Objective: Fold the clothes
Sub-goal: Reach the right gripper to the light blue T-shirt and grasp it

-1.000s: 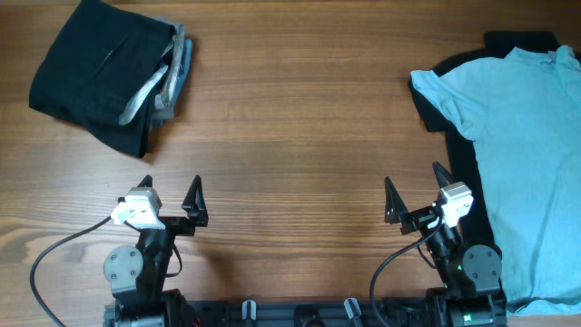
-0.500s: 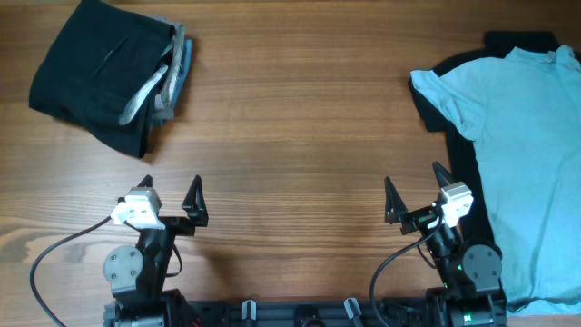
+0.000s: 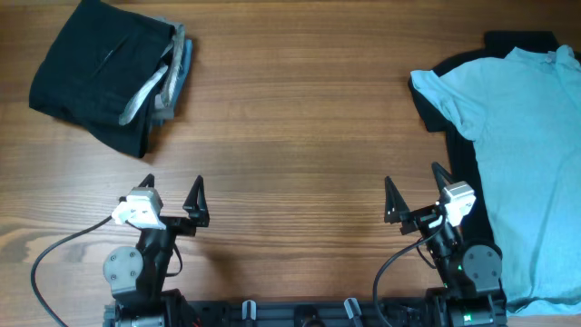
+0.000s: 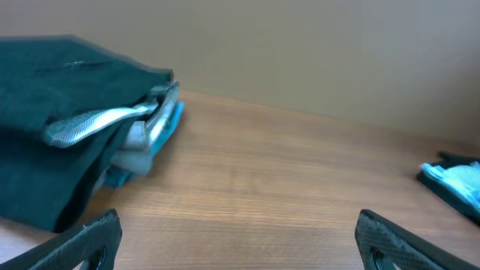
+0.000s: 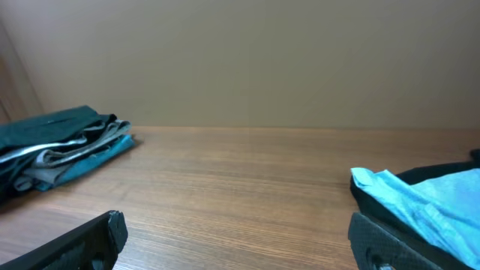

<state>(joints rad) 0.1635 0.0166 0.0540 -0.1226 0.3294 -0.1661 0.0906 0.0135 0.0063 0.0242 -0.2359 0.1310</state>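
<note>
A pale sky-blue short-sleeved shirt (image 3: 522,154) lies spread flat at the right side of the table, on top of a black garment (image 3: 458,145) whose edge shows along its left side. Its sleeve shows in the right wrist view (image 5: 420,199). A pile of folded black, grey and blue clothes (image 3: 109,73) sits at the far left, also in the left wrist view (image 4: 67,165). My left gripper (image 3: 172,191) is open and empty over bare wood near the front. My right gripper (image 3: 414,189) is open and empty, just left of the shirt.
The wooden table (image 3: 300,136) stretches between the pile and the shirt. The arm bases and cables (image 3: 54,259) sit along the front edge. A plain wall stands behind the table in both wrist views.
</note>
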